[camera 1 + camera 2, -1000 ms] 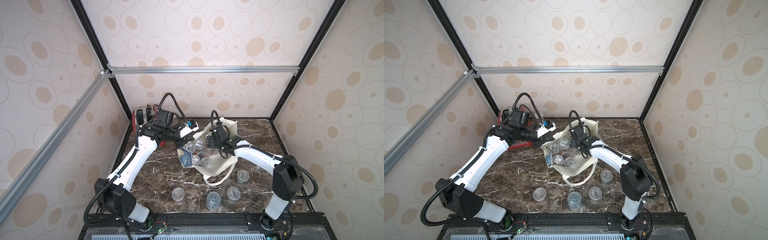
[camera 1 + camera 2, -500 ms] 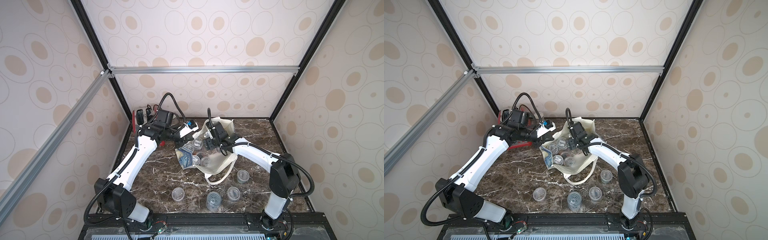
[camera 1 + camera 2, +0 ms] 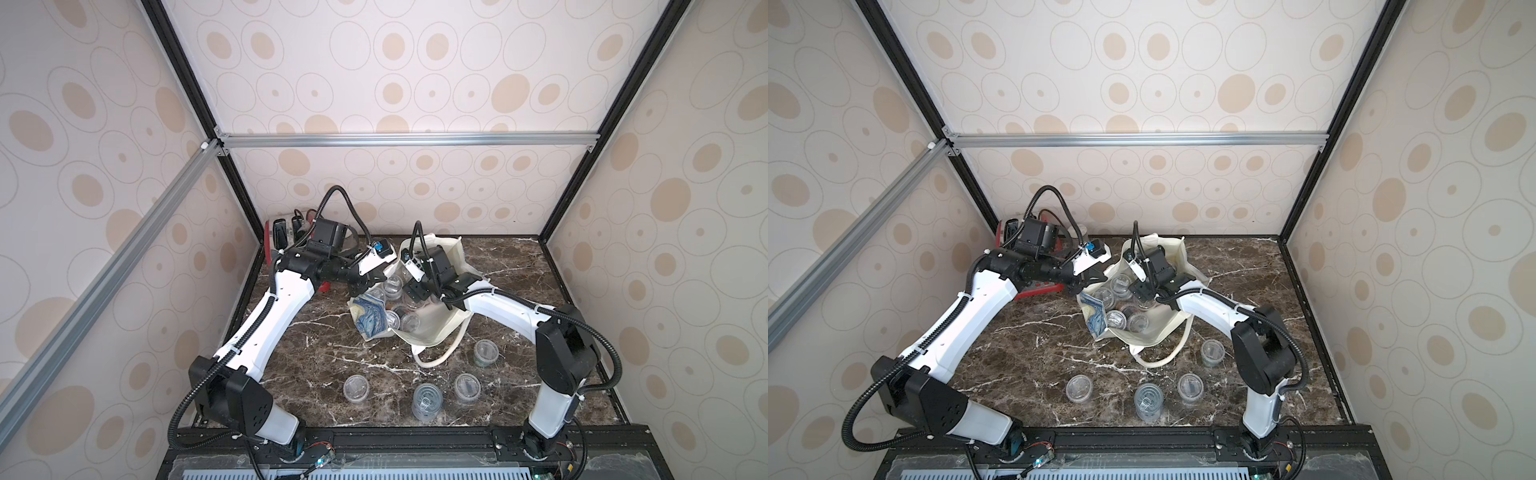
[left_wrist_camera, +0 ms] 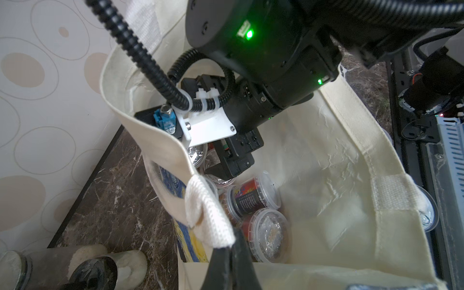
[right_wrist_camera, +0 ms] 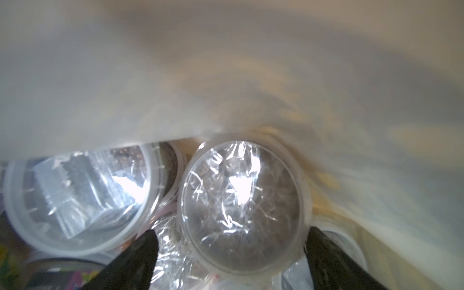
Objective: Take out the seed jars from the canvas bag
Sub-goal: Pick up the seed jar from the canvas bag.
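The large cream-white canvas bag with a blue-and-yellow swirl print sits on the dark marble tabletop, a little far of the middle, with its mouth open to above.

The left hand is closed tight on the left rim of the bag, just at the woven cream handle (in the left wrist view the fabric is pinched between the black fingertips), and it holds this edge up.

The right hand is down inside the bag and spread wide. Its two black fingers stand on either side of one clear-lidded jar. At one finger a gap shows, so as far as I can see it has hold of nothing.

Several small clear plastic seed jars with round lids lie packed close in the bag. Among them, a jar with a red and black label lies on its side.

In a top view three more such jars stand upright on the near part of the tabletop, outside the bag: the left jar, the right jar and a farther right jar. A taller clear jar stands between the first two.
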